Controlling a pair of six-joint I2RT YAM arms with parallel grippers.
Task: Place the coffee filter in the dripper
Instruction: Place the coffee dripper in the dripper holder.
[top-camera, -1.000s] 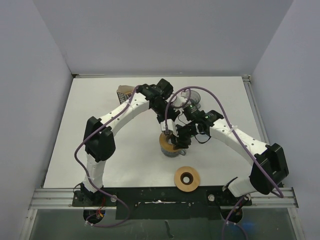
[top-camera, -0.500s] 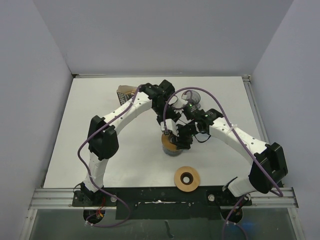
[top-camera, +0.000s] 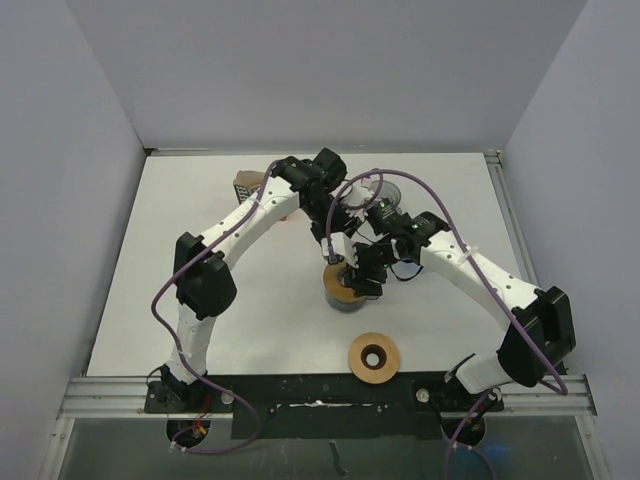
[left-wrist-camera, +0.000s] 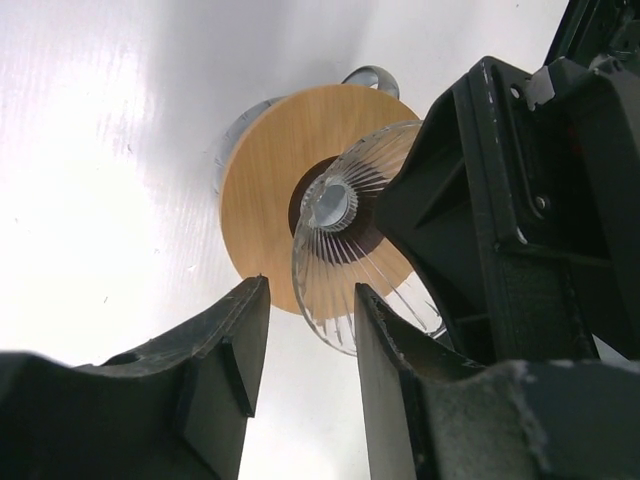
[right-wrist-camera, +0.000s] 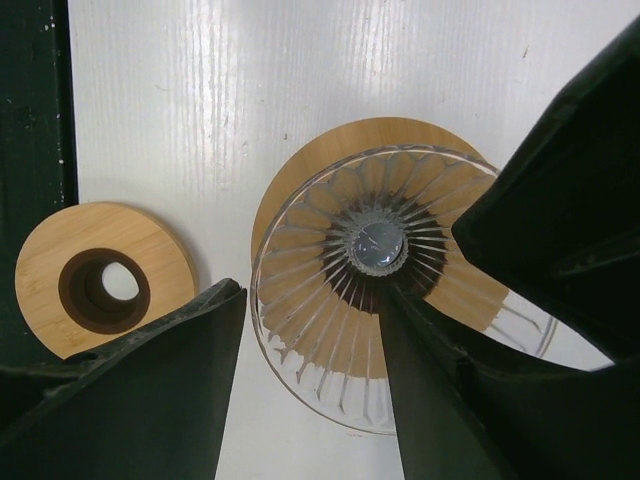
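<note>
Wood rings (right-wrist-camera: 110, 225) x2, glass dripper (right-wrist-camera: 310, 370) x1

No legible text, label, brand, number or sign in any view. Glass dripper (right-wrist-camera: 310, 335), wooden ring (right-wrist-camera: 50, 265), desk (top-camera: 150, 220): plain surfaces, nothing readable.

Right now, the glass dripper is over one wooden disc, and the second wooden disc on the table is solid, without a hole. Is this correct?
Not quite: the second wooden disc has a round hole in its middle, as the right wrist view shows. The glass dripper is indeed over the other wooden disc.
</note>
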